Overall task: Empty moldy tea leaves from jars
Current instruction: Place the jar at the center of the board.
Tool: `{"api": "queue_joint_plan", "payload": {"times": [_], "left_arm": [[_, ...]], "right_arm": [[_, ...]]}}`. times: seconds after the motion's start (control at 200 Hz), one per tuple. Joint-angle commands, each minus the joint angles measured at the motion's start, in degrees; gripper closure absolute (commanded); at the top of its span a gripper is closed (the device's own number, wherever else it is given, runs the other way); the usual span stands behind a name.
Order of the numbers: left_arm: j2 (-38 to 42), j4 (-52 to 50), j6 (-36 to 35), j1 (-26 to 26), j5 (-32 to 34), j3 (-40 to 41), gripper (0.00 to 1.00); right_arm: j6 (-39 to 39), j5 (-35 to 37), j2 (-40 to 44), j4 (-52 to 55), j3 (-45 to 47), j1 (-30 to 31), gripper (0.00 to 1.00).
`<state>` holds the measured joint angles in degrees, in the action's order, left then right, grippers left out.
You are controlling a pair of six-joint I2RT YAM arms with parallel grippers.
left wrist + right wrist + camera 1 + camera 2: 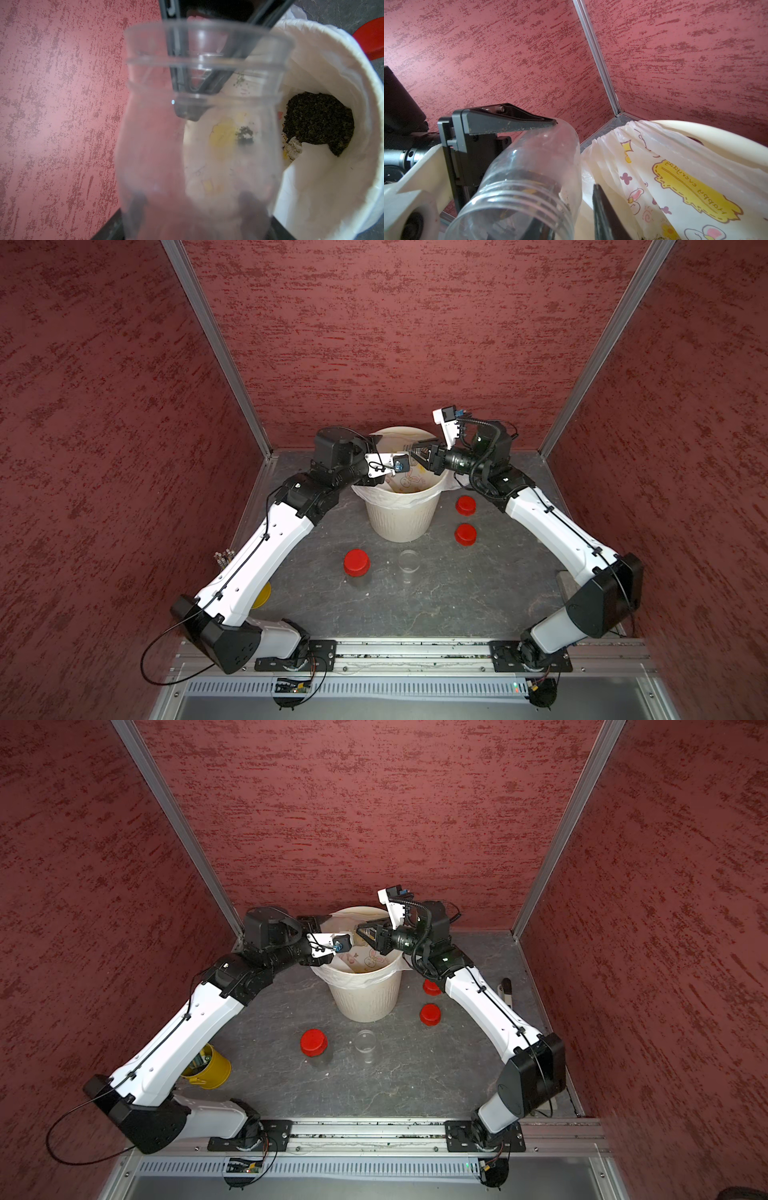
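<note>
Left gripper (548,151) holds 1 open jar (197,145) tilted over the bin (399,526), at the middle of the worktop's (436,605) back edge.

Only the left wrist view shows the moldy tea leaves (318,122), a dark heap in the bin's white bag (324,187); the held jar seems nearly empty. The right wrist view shows the left fingers (508,122) clamped on the jar's base half, with its mouth pointing away from them. The right gripper (417,454) is close to that mouth, partly open, but I cannot tell whether it is opening, closing or still. Both top views add 1 capped jar (356,566) and 1 uncapped jar (408,562) mid-worktop, and 2 loose red caps (465,504) (465,534) just beside the bin.
</note>
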<state>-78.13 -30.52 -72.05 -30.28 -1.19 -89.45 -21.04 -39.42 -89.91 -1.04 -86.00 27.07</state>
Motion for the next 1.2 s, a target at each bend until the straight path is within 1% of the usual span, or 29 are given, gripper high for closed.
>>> {"api": "queue_joint_plan", "payload": {"times": [0.0,0.185,0.481,0.576,0.776,0.852,0.967,1.087,1.147,1.192], "left_arm": [[0.17,2.34,0.05,-0.46,-0.74,-0.98,0.29],[0.09,2.79,-0.38,-0.48,-0.36,-0.99,0.28],[-0.01,3.46,-0.63,-0.58,-0.14,-0.72,0.26],[-0.09,3.69,-0.77,-0.74,0.05,-0.73,0.25],[0.10,4.32,-0.90,-0.74,1.07,-0.39,0.23],[0.08,5.24,-0.78,-0.76,2.28,-0.03,0.21],[0.47,6.90,-0.54,-0.72,4.48,1.04,0.13],[2.31,9.98,0.24,-0.52,3.67,3.58,0.03],[3.26,10.59,1.26,-0.26,2.76,4.51,0.00],[4.00,10.81,2.09,0.04,2.16,5.16,0.00]], "right_arm": [[0.51,-1.05,-0.71,0.63,-1.89,0.68,0.74],[0.41,-1.41,-0.79,0.88,-1.89,0.88,0.83],[-0.30,-1.96,-0.87,1.00,-1.81,1.14,0.94],[-0.73,-2.45,-0.96,0.56,-1.72,1.29,1.00],[-1.62,-2.33,-0.63,0.15,-1.72,1.36,1.00],[-1.18,-0.52,-0.17,1.16,-1.81,1.31,1.00],[-0.58,2.28,0.94,2.19,-1.81,0.81,1.00],[-0.76,4.45,1.78,3.31,-2.24,-0.02,1.00],[-0.93,5.19,2.51,3.36,-2.08,-0.68,1.00],[-1.12,5.67,3.10,3.35,-1.93,-1.24,1.00]]}}
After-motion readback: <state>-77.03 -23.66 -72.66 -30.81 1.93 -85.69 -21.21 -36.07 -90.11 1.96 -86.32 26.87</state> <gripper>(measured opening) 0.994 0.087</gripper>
